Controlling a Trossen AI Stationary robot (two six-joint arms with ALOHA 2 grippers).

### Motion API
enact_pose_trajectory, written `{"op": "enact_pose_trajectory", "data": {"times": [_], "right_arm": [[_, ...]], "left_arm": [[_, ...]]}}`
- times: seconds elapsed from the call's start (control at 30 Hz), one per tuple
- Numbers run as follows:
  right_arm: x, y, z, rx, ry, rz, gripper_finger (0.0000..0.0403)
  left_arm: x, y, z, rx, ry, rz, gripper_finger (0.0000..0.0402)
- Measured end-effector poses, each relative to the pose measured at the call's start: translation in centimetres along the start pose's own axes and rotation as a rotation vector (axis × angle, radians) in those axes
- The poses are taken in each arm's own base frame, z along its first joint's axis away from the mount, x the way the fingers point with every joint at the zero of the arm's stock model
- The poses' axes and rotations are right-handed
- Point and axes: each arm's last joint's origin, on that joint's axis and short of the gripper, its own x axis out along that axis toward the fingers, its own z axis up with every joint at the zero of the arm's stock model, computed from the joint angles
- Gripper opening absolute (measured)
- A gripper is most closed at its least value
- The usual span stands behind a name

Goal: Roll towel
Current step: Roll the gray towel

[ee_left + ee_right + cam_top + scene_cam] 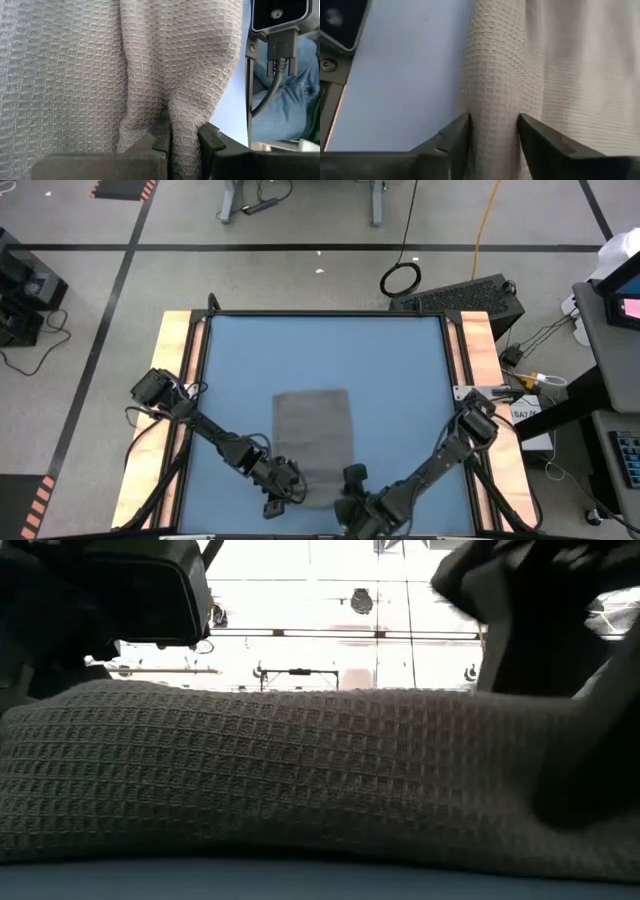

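Note:
The grey waffle-weave towel (pixel 313 438) lies flat on the blue tabletop (pixel 320 350), and its near end (pixel 300 780) is gathered into a thick roll across the table. My left gripper (pixel 288 486) is at the roll's left part, shut on a fold. My right gripper (pixel 352 480) is at the roll's right part, one finger on each side of it. Both reach in from the table's left and right sides, slanting down. My left gripper (pixel 182 137) pinches a raised fold (pixel 185 117) of the towel's rolled near end between its two fingers, coming from the left and slanting down. The fold bunches upward between the fingers while the roll rests on the table. My right gripper (pixel 495 125) has the rolled near edge (pixel 495 100) between its two fingers, which lie along the roll's two sides and touch them. It comes from the right, slanting down. The roll lies on the table and narrows slightly between the fingers.
Wooden rails (pixel 180 380) (pixel 478 360) run along the table's left and right sides. Bare blue tabletop stretches beyond the towel's far edge. A camera fixed to the table's near frame (pixel 277 20) shows close by in the left wrist view.

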Motion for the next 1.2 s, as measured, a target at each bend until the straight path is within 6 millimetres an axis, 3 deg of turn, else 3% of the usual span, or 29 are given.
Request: {"op": "enact_pose_trajectory", "data": {"times": [0.3,0.53,0.67,0.77,1.0,1.2], "right_arm": [[2.6,-4.1,1.7,0.122,0.170,0.241,0.0109],[3.8,-7.0,2.7,0.132,0.238,0.407,0.0012],[3.8,-8.1,3.1,0.154,0.246,0.456,0.0018],[3.2,-8.5,3.5,0.144,0.233,0.521,0.0014],[2.9,-9.8,4.3,0.170,0.233,0.690,0.0005],[4.0,-12.5,5.0,0.208,0.196,0.684,0.0004]], "left_arm": [[0.1,-0.3,-0.4,0.044,-0.071,0.072,0.0056],[0.2,-1.0,-1.3,0.110,-0.104,0.131,0.0148],[-0.3,-1.5,-1.7,0.119,-0.081,0.116,0.0213],[-1.7,-1.7,-1.9,0.117,-0.036,0.133,0.0241],[-6.3,-4.1,-2.3,0.252,-0.143,0.132,0.0249],[-6.7,-6.9,-5.5,0.369,-0.290,0.184,0.0249]]}}
